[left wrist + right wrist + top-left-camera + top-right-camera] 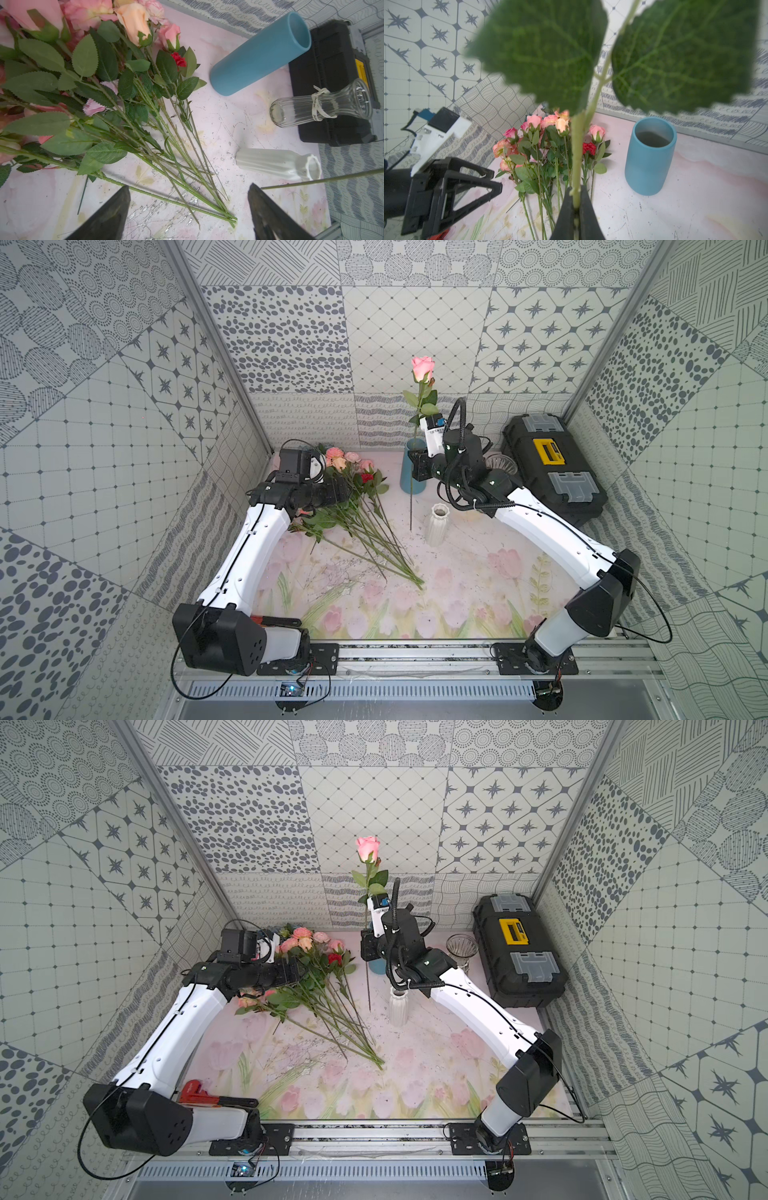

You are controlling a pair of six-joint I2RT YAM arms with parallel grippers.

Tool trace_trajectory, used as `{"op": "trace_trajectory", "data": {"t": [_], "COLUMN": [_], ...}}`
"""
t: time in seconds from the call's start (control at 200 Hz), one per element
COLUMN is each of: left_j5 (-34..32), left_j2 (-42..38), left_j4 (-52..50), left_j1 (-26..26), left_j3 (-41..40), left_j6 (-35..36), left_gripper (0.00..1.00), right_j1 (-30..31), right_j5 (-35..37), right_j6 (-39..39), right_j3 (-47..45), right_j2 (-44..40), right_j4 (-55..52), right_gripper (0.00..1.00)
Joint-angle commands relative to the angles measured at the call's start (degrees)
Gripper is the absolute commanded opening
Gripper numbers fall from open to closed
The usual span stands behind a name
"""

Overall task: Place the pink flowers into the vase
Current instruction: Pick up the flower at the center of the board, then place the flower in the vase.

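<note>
Thin green rose stem [576,162] pinched between right fingers [588,218]; left fingers [110,216] spread over serrated-leaf pink flowers [169,33]

Lab test booth: patterned panel walls [291,335], aluminium base rail [415,652].

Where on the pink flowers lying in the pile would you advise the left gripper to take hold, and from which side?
Probably the outermost stem of the pink flowers, on its bare stretch, from above with the left gripper open across it: there it lies apart, while cut ends bunch and leaves overlap.
</note>
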Motion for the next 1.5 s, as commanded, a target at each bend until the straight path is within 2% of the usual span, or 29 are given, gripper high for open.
{"op": "trace_trajectory", "data": {"t": [0.0, 0.175, 0.455, 1.071, 1.491], "left_j5": [-5.17, -3.18, -3.38, -2.04, -1.25], "left_j2": [-0.58, -1.14, -7.17, -5.91, -5.67], "left_j4": [-1.26, -0.07, 6.92, 6.4, 6.4], "left_j1": [0.73, 1.71, 2.89, 4.43, 4.99], "left_j3": [-0.23, -1.0, -6.81, -6.2, -6.19], "left_j6": [1.4, 0.97, 0.94, 0.68, 0.59], "left_gripper": [0.89, 0.89, 0.9, 0.9, 0.9], "right_j1": [-0.55, -2.07, -6.04, -10.38, -11.96], "right_j5": [3.72, 4.99, 3.95, 6.45, 7.6], "right_j6": [-1.47, -2.45, -2.69, -6.95, -6.34], "right_j3": [2.99, 5.82, 11.77, 33.08, 35.29], "right_j2": [1.39, 3.15, 6.24, 17.65, 23.6], "right_j4": [6.04, 9.62, 13.89, 13.25, 13.94], "right_gripper": [0.0, 0.0, 0.0, 0.0, 0.0]}}
